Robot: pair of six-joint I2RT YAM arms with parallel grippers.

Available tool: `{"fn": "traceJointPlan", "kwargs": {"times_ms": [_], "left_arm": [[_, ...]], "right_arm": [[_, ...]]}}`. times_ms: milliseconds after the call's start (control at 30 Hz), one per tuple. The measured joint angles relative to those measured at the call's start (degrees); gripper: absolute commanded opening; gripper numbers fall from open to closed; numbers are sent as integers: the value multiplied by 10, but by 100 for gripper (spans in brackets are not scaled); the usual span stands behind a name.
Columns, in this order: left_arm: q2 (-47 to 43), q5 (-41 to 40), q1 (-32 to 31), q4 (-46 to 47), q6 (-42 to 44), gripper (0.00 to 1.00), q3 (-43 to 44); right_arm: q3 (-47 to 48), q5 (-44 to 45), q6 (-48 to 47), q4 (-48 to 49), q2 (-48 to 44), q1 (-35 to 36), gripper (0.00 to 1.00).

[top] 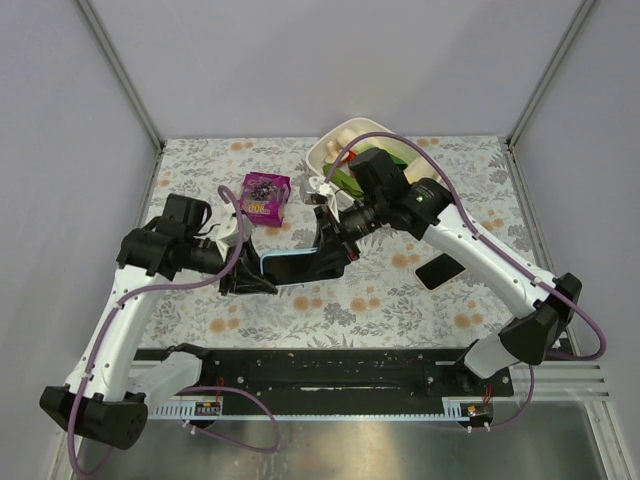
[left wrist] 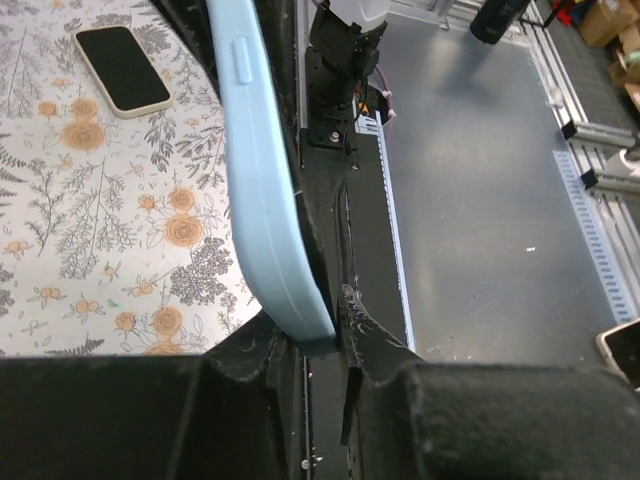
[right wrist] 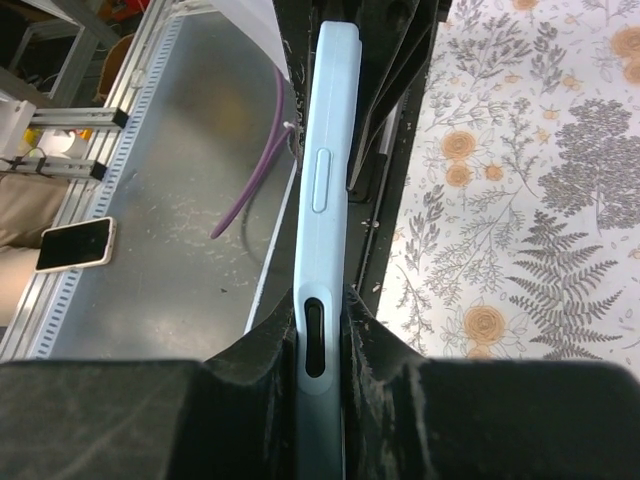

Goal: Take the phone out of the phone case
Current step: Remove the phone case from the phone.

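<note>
Two robot arms meet over the middle of a floral-patterned desk, holding a light blue phone case between them, lifted off the surface. In the overhead view, the left gripper clamps the case's end at nine o'clock, and the right gripper clamps the opposite end at about three o'clock. Both wrist views show the case edge-on, pinched tight between dark padded fingers, so each gripper is closed on the case rather than spread apart. The right wrist view shows a side button and a slot cutout along the blue edge.

Gripping opposite ends this way probably lets the arms flex or peel the soft case so whatever is inside can pop free. Whether a phone sits inside the case cannot be told, because only its thin edge and dark face show.

A dark phone with a pale rim lies flat on the desk at about three o'clock from the case, well apart from both grippers. It may be the phone already removed, though that is a judgement.

At twelve o'clock, a white bin holds mixed items, and a small purple box sits at eleven o'clock.
</note>
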Motion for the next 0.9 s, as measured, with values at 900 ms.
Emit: {"fn": "traceJointPlan", "kwargs": {"times_ms": [900], "left_arm": [[75, -79, -160, -219, 291, 0, 216]], "right_arm": [[-17, -194, -6, 39, 2, -12, 0]]}}
